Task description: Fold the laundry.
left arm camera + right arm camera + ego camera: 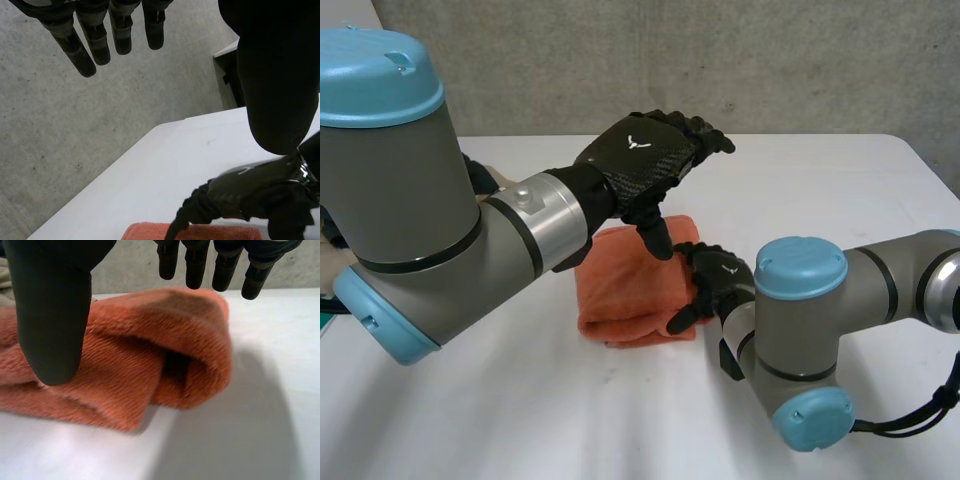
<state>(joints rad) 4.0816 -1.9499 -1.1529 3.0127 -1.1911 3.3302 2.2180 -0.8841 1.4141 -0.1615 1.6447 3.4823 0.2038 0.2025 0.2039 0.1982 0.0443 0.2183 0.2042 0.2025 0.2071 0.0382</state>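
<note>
White tabletop [840, 190] w/ orange towel [630, 290] about mid-tabletop, between the two arms. Towel is already doubled into a thick bundle: layers stacked, rounded fold at its right end, lower edge a bit uneven. Left hand [645, 150] hovers above towel's far side, fingers [80, 55] straight & released, holding nothing, thumb pointing down toward the cloth. Right hand [718, 280] sits at towel's right end, fingers [195, 270] straight over the top layer, thumb alongside, not clamped as far as seen. Judgement: folding mostly done; prob. only squaring up or pressing flat left.
</note>
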